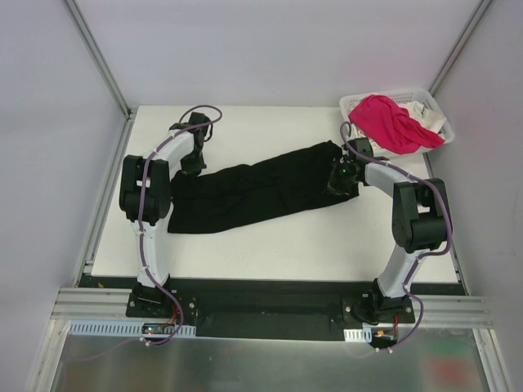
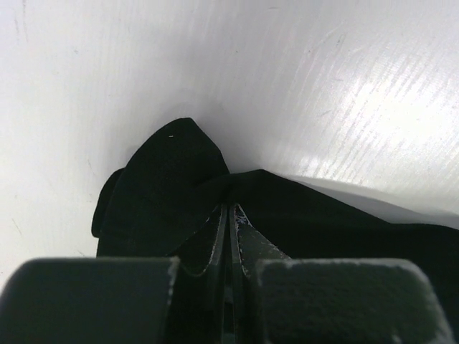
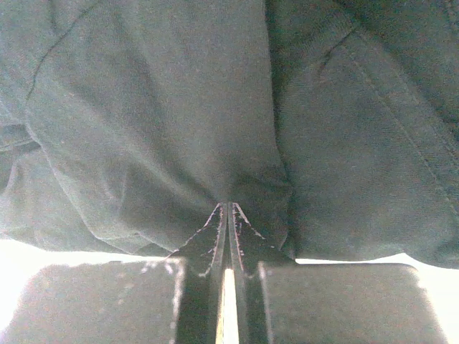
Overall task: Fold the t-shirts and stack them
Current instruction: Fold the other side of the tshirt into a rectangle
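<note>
The black t-shirt (image 1: pixel 253 194) lies stretched in a long band across the middle of the table, print hidden. My left gripper (image 1: pixel 189 167) is shut on its left end; in the left wrist view the black cloth (image 2: pixel 172 193) bunches at the closed fingertips (image 2: pixel 230 208). My right gripper (image 1: pixel 340 181) is shut on the shirt's right end; the right wrist view shows the cloth (image 3: pixel 179 122) pinched at my gripper (image 3: pixel 229 208). The pink t-shirt (image 1: pixel 391 121) and a white t-shirt (image 1: pixel 429 122) lie in the basket.
A white lattice basket (image 1: pixel 357 102) stands at the table's far right corner. The white table (image 1: pixel 286 245) ends at a metal rail in front. Grey walls enclose the left, back and right sides.
</note>
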Action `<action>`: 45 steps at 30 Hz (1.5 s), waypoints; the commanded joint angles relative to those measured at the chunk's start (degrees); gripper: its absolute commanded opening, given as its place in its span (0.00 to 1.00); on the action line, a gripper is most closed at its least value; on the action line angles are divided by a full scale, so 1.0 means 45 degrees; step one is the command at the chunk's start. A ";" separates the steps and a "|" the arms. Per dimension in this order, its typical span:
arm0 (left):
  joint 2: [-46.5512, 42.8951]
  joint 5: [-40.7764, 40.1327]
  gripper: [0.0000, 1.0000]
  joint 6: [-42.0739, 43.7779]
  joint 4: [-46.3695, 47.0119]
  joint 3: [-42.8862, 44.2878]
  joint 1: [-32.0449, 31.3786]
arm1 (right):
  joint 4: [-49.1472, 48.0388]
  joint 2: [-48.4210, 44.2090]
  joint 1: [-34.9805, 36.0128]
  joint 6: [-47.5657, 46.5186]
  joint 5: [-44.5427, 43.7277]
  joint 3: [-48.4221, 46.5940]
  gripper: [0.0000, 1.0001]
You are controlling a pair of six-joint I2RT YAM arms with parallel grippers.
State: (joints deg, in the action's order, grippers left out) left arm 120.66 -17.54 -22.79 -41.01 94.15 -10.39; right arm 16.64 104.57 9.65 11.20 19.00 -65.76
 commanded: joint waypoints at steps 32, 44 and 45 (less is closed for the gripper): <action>-0.2223 -0.3231 0.00 -0.1675 0.0501 -0.1683 0.1177 | 0.0208 -0.0021 -0.0093 -0.0165 -0.0337 -0.0328 0.13; -0.2536 -0.2821 0.00 -0.1128 0.0950 -0.2269 0.1274 | 0.0539 0.0219 -0.0932 -0.0301 -0.0845 -0.0837 0.32; -0.2498 -0.2763 0.00 -0.1109 0.1028 -0.2289 0.1313 | 0.0520 0.0199 -0.1030 -0.0282 -0.0825 -0.0817 0.33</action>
State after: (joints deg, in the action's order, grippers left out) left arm 111.98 -29.02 -29.10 -37.04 84.97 -5.15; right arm 17.41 107.92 7.62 10.98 17.23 -68.27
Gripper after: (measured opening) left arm 0.003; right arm 0.317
